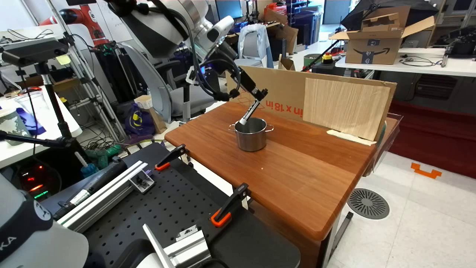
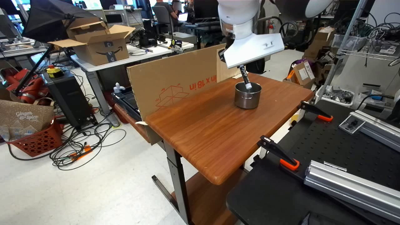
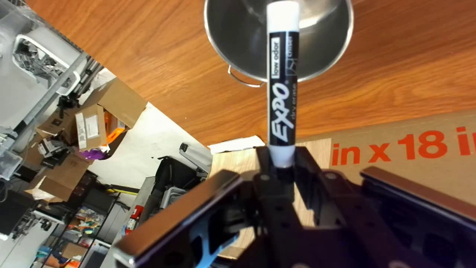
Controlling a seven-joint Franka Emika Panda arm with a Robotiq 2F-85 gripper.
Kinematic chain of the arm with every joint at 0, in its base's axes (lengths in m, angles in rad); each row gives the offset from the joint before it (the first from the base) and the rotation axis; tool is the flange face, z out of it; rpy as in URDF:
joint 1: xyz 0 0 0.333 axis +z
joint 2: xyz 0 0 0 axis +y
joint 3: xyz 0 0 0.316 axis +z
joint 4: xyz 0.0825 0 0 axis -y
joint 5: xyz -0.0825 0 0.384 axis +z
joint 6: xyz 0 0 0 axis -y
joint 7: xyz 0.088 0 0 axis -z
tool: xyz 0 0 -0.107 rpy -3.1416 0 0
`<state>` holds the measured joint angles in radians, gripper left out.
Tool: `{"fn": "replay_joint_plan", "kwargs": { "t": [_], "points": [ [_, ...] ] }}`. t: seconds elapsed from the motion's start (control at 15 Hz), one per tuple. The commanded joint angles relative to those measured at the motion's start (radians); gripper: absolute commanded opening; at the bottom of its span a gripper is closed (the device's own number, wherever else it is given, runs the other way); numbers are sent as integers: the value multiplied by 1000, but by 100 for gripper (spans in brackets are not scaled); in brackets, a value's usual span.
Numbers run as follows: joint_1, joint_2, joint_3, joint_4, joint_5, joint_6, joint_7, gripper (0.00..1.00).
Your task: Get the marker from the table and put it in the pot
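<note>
Gripper [image 3: 283, 160]: I have it pinched on the upper white end of the marker [image 3: 282, 89], catching only a short stretch of it.
Marker: held at a tilt, black barrel lettered EXPO, its free white end pointing down at the mouth of the pot [image 1: 251, 141]; whether that end dips below the rim, I cannot tell from my feeds.
Pot: silver, upright, straight-sided, thin wire handles on two sides; I see it standing on the table [image 1: 297, 178].
Table: smooth reddish-brown top, bearing the pot beneath the marker.
Cardboard panel [image 2: 175, 75]: upright along a long edge of the table, its red print upside down to me in both exterior views.
Plywood board [image 1: 344, 106]: pale, resting against the panel's face, a cream strip [image 1: 351, 137] lying at its foot.
Cardboard box [image 1: 373, 50]: well apart, flaps spread, on a white desk [image 1: 409, 70].
Grey chair [image 1: 249, 46]: well beyond the table, pale cloth [image 1: 264, 41] over its back.
</note>
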<state>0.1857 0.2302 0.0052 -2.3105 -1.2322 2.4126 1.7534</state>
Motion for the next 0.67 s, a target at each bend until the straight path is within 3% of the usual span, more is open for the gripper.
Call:
{"fn": "replay_joint_plan", "kwargs": {
  "t": [0.0, 0.6],
  "points": [
    [-24, 45, 27, 30, 1, -28, 0, 5],
    [-20, 155, 24, 107, 12, -61, -14, 5]
  ]
}}
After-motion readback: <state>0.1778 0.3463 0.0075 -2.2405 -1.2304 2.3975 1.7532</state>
